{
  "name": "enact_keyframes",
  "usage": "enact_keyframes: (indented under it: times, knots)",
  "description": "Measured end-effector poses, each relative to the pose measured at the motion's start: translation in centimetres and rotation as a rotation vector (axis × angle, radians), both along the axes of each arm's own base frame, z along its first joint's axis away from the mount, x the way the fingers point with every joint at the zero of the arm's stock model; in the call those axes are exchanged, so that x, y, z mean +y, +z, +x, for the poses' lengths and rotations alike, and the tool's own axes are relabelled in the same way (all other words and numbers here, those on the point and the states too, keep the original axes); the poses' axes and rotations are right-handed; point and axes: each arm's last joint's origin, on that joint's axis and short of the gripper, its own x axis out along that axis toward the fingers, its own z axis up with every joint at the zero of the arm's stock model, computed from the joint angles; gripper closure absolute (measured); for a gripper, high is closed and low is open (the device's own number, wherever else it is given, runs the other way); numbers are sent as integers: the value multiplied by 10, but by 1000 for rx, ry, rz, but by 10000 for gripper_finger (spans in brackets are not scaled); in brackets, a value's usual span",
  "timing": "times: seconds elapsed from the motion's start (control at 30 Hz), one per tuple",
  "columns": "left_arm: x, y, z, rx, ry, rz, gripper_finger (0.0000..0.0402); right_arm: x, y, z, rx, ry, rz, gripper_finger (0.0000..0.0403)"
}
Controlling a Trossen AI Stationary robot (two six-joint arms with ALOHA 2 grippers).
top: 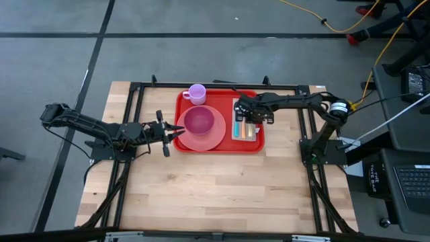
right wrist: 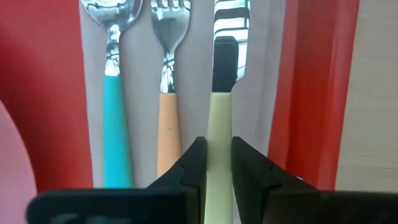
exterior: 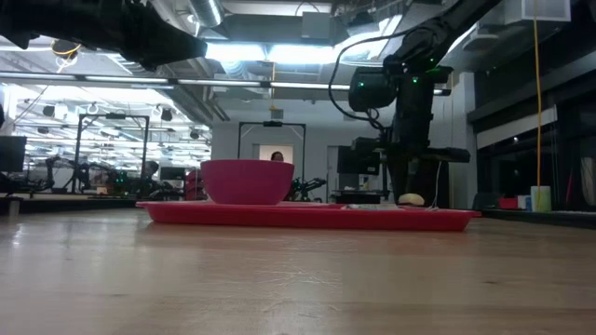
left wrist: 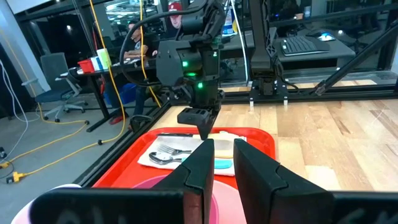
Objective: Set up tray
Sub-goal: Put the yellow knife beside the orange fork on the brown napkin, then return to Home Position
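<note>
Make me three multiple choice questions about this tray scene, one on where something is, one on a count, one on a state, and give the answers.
1. Where is the bowl?
A. on the pink plate
B. on the bare wood
C. inside the mug

2. How many utensils lie on the napkin?
A. one
B. three
C. five

3. What is the right gripper doing?
A. hanging open above the mug
B. closed on the knife
C. parked off the table

Answers: 1 A, the high view shows the bowl on the plate in the tray. 2 B, the right wrist view shows spoon, fork and knife. 3 B, its fingers flank the cream handle.
</note>
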Motion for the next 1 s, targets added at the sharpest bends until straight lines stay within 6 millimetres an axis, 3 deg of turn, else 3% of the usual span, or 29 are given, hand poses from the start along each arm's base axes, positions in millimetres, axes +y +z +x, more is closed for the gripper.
enact_keyframes:
  times: [0.67,1.0]
  knots:
    - [0,0,0,0,0,-2,347,1,-13,5,4,-5,50,348]
    - [0,0,0,0,0,-2,347,1,-13,5,4,-6,51,277]
